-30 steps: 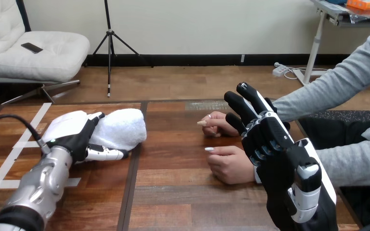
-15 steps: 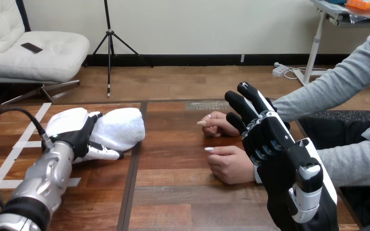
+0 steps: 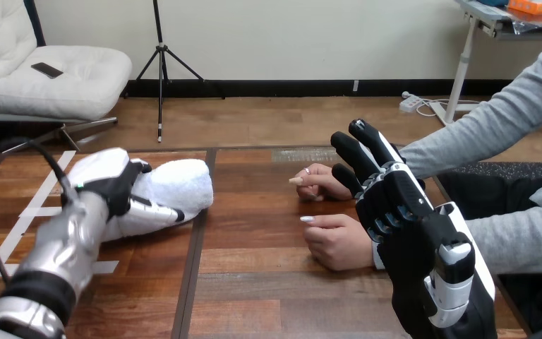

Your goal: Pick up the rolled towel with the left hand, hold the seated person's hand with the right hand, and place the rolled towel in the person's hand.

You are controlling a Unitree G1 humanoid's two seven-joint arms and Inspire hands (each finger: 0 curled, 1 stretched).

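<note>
Rolled towel point(image 3: 183, 185) sits well left of the person's nearer hand point(image 3: 335, 241), lying under the left hand's point(image 3: 109, 185) mostly spread fingers: the pickup step. The right hand point(image 3: 395, 205), fingers straight, stands just right of it, not holding it. The next move likely calls for closing the left hand, then a lift and rightward carry.

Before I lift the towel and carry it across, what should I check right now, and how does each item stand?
1. Grip: the left robot hand is closed on the rolled towel: not yet, fingers are still mostly spread at its left end.
2. Lift: rolled towel off the table: not yet, it still lies there.
3. Hold: the right robot hand grips the person's nearer hand: not ok, its fingers are straight and hold nothing.
4. Contact: right robot hand touching the person's nearer hand: cannot tell, it overlaps the wrist.
5. Receiving: person's nearer hand open, palm up: not ok, it lies knuckles up with fingers curled.
</note>
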